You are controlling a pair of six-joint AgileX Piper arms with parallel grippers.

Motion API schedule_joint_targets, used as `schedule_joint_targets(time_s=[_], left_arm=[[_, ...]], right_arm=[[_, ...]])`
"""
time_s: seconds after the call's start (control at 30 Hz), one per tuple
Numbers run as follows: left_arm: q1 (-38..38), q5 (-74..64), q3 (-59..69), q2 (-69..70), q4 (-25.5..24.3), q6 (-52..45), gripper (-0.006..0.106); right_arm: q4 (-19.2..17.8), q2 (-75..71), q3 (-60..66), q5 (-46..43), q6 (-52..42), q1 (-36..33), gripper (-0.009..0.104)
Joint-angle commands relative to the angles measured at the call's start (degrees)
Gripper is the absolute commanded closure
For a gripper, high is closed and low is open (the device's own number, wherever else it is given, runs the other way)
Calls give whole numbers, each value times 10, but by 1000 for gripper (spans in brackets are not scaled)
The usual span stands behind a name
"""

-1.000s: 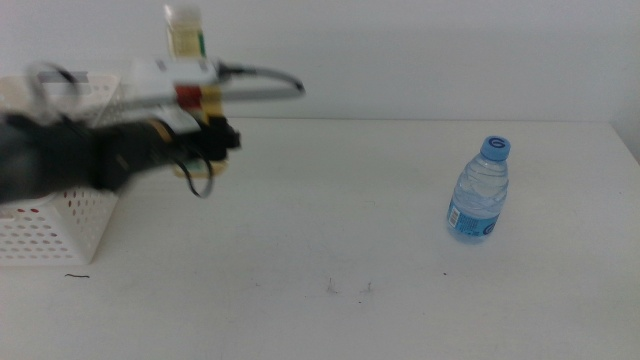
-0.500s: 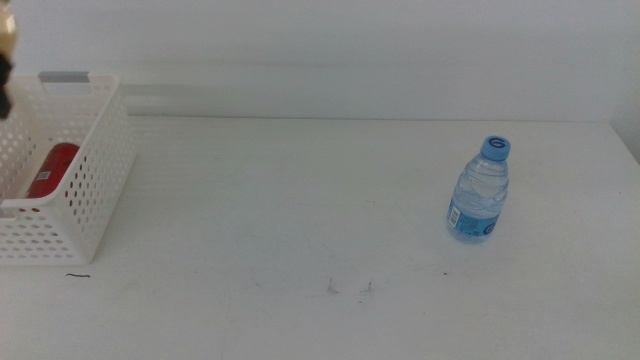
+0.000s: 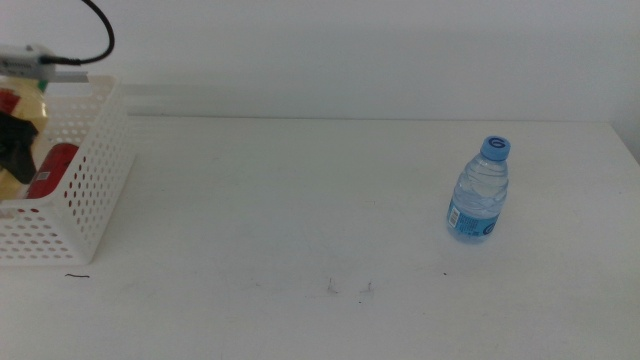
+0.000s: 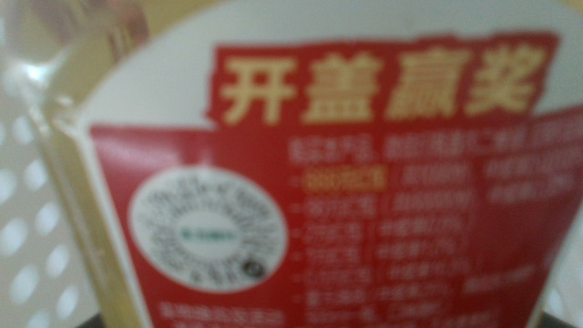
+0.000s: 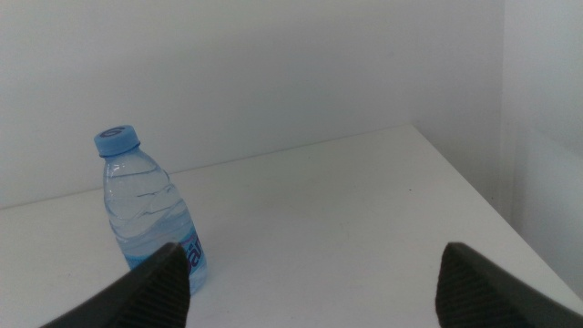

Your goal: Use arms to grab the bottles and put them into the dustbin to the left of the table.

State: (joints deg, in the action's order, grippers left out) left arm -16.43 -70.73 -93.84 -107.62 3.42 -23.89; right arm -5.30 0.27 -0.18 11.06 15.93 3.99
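Left wrist view: yellow-liquid bottle close between left jaws, grip unclear; right jaws wide apart.

Middle and right wrist views share the water bottle; left's seemingly close-up.

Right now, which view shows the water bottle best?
The middle view: the water bottle stands upright and whole on the table, blue cap to base, unobstructed. The right wrist view shows it too, but one side of the open right pincer covers its base. The left wrist view misses it.

The left gripper is cut off, apparently over the dustbin.
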Motion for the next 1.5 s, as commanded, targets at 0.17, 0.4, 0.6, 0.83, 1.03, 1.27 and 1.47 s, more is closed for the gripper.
schedule_joint_targets(time_s=[0.17, 0.4, 0.6, 0.83, 1.03, 1.27, 1.47], left_arm=[[0, 29, -11, -30, 30, -31, 96], [0, 42, -10, -56, 52, -48, 49], [17, 60, -10, -33, 25, -10, 7], [65, 73, -7, 86, 6, 45, 7], [106, 108, 37, 218, 79, 33, 7], [164, 112, 97, 360, 142, -19, 7], [256, 144, 193, 492, 98, 96, 7]], right_arm=[[-5, -3, 2, -6, -3, 3, 5], [-5, -3, 2, -6, -3, 3, 5], [-5, -3, 2, -6, -3, 3, 5], [-5, -3, 2, -6, -3, 3, 5], [-5, -3, 2, -6, -3, 3, 5], [-5, -3, 2, -6, -3, 3, 5], [-5, -3, 2, -6, -3, 3, 5]])
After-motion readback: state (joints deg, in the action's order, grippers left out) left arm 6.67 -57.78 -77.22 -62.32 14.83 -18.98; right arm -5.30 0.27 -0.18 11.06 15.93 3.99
